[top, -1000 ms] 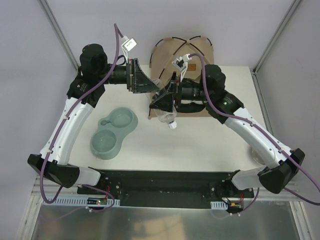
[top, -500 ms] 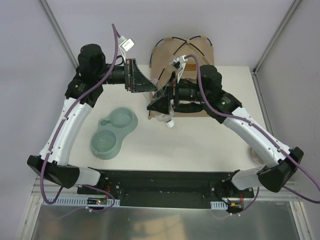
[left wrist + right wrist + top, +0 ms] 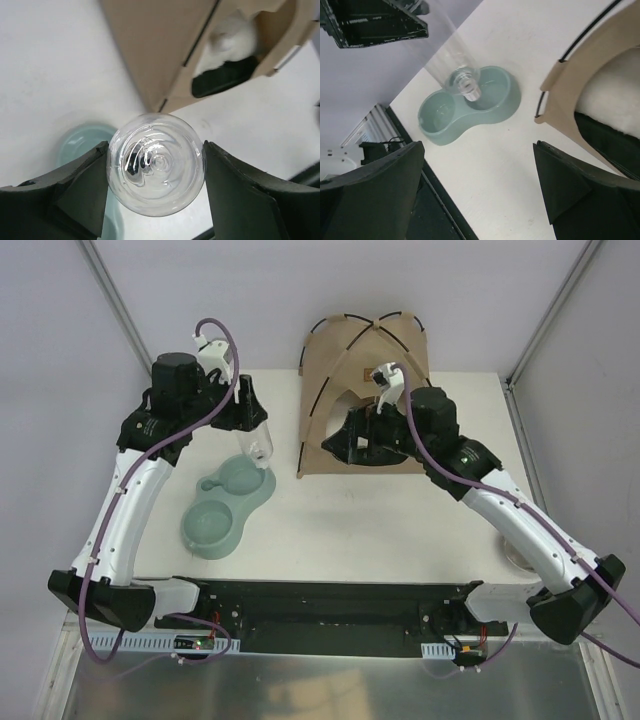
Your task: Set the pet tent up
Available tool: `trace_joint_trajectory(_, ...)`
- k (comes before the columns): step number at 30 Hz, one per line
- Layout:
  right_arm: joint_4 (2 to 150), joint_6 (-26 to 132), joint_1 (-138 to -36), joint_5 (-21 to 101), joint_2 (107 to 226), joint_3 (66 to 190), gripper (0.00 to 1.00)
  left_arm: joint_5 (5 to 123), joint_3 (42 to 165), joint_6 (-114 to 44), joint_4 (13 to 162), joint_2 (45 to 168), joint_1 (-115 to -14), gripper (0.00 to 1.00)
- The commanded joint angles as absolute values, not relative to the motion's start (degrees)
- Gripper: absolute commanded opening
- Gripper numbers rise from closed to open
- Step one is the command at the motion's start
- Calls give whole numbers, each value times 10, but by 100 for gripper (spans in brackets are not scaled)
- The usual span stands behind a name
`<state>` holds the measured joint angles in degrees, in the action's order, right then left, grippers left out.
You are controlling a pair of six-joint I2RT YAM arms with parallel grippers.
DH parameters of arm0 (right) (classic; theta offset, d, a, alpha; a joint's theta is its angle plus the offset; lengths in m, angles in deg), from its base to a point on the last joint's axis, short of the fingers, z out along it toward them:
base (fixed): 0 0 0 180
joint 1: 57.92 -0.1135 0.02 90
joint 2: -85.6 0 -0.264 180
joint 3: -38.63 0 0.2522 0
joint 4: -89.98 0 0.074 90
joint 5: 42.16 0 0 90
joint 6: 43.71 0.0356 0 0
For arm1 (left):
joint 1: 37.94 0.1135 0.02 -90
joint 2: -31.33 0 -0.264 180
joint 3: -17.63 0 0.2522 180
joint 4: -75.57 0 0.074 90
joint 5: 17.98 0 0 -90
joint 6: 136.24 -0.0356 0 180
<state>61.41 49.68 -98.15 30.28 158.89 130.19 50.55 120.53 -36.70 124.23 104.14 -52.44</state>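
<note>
The pet tent [image 3: 352, 380], tan fabric with thin black poles [image 3: 338, 348], stands at the back middle of the table; its front corner also appears as the tent [image 3: 160, 45] and the tent [image 3: 592, 60]. My right gripper [image 3: 340, 445] is open in front of the tent's opening, and nothing lies between the jaws of the right gripper [image 3: 477, 185]. My left gripper [image 3: 156, 167] is shut on a clear bottle [image 3: 156, 162], seen from its base. The bottle [image 3: 462, 80] hangs neck down over a green double bowl [image 3: 470, 107].
The green double bowl [image 3: 225, 505] lies left of the middle, below the left gripper [image 3: 248, 420]. A white fluffy cushion [image 3: 612, 85] over a black panel [image 3: 222, 80] shows inside the tent. The table's near edge and black base rail [image 3: 330, 605] run along the front.
The bottle passed from my right gripper to my left, which swung it left from the tent's front to above the bowl, neck down. The right gripper opened and drew back.
</note>
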Motion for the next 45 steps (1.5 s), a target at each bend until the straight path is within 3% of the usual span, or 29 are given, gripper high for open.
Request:
trace_joint_trajectory(1,630,521,-969,372,1556,1283,99,685,1180,-434,1240,1029,-523,35)
trace_joint_trajectory(7,640,540,-967,381,1554,1260,99,798,1093,-428,1174,1000,-518,35)
trace_joint_trajectory(15,641,538,-962,373,1562,1258,99,843,982,-397,1104,936,-478,32)
trace_joint_trajectory(45,635,544,-935,333,1611,1296,99,859,810,-358,988,860,-424,34)
